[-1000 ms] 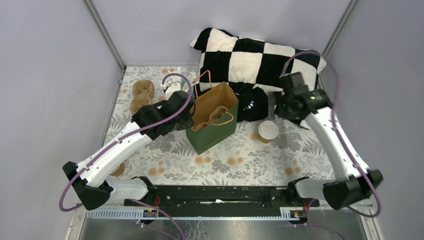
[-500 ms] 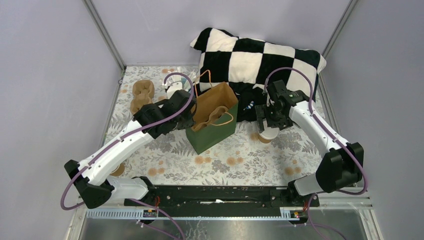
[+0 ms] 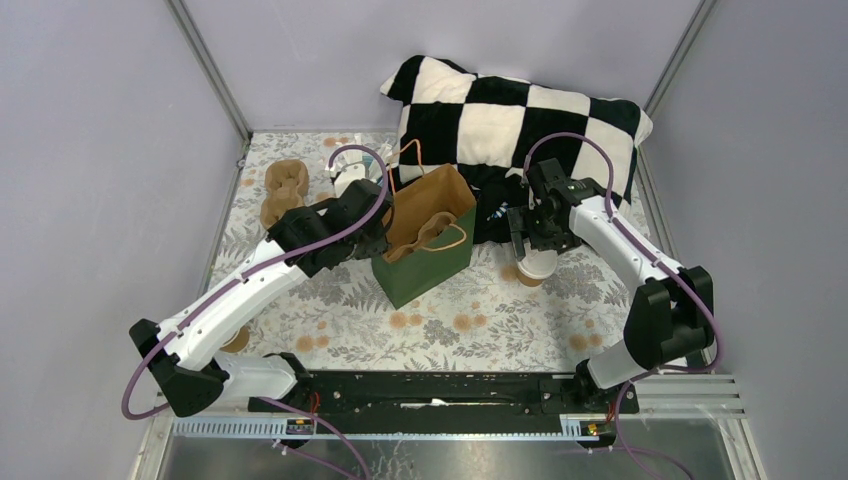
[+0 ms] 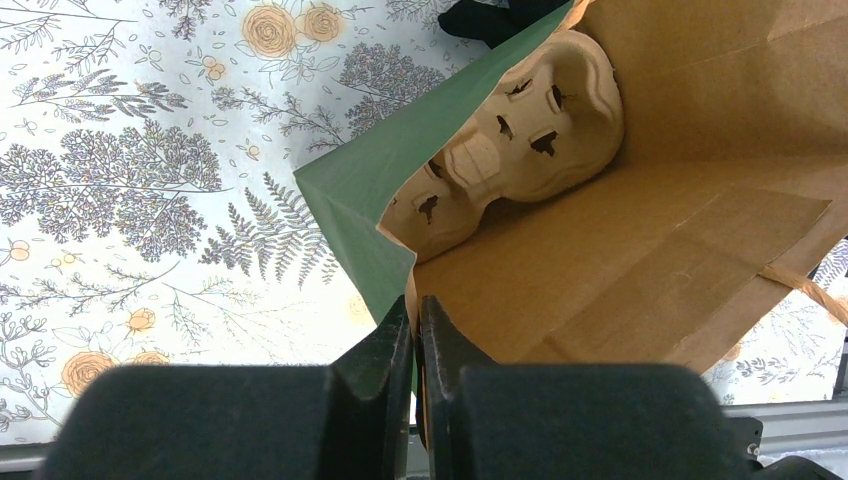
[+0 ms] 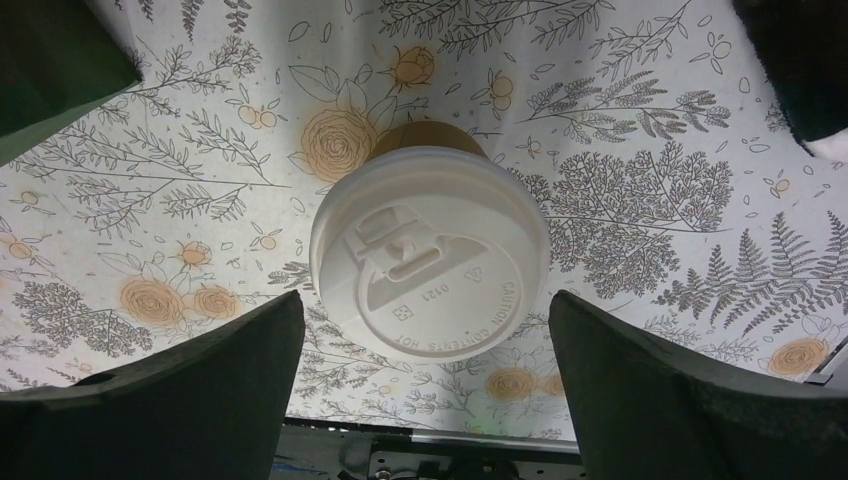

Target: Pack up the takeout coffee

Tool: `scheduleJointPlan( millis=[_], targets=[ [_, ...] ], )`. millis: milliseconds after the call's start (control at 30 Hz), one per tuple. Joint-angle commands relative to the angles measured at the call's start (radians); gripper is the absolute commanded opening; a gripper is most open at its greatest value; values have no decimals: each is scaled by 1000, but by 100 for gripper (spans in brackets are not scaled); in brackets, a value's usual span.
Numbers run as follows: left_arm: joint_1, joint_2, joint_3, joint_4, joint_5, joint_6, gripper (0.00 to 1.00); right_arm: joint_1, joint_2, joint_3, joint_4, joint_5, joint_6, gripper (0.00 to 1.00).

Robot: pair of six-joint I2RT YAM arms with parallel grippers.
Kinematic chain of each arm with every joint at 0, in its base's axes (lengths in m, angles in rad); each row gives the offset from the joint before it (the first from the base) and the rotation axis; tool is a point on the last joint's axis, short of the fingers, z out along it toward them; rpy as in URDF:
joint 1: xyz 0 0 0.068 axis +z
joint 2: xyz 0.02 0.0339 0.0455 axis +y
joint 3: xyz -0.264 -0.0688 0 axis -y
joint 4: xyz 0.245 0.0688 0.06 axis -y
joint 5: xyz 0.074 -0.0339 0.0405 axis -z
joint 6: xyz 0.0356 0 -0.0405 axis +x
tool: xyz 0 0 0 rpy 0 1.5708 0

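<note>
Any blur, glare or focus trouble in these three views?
Top external: even, soft light, no glare, all sharp. Left wrist: the left fingers look soft, the carrier in the bag sharp. Right wrist: coffee lid crisp, lettering legible; right fingers dark, blurred.

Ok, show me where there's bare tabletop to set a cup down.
Widest bare patch: floral tabletop between the green bag and the base rail. A smaller one lies right of the takeout coffee. Crowded along the back: pillow, pulp carrier.

takeout coffee lid (image 5: 430, 255): smooth plastic | bag (image 4: 640, 250): matt paper | carrier (image 4: 530, 130): rough pulp
</note>
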Motion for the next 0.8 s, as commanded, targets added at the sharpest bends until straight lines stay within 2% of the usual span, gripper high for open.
scheduleJointPlan(
  millis=[0,100,433,567,767],
  targets=[
    [3,-6,30,22,3,14,10,-3,13,-4,31,34,-2,96],
    [4,-6,32,22,0,14,10,-1,18,-12,41,31,0,92],
    [6,-2,38,23,0,20,10,-3,32,-28,54,52,5,93],
    [7,-3,39,23,0,23,10,-3,34,-36,56,36,3,88],
    [9,0,42,23,3,30,10,-3,26,-47,58,41,4,88]
  ],
)
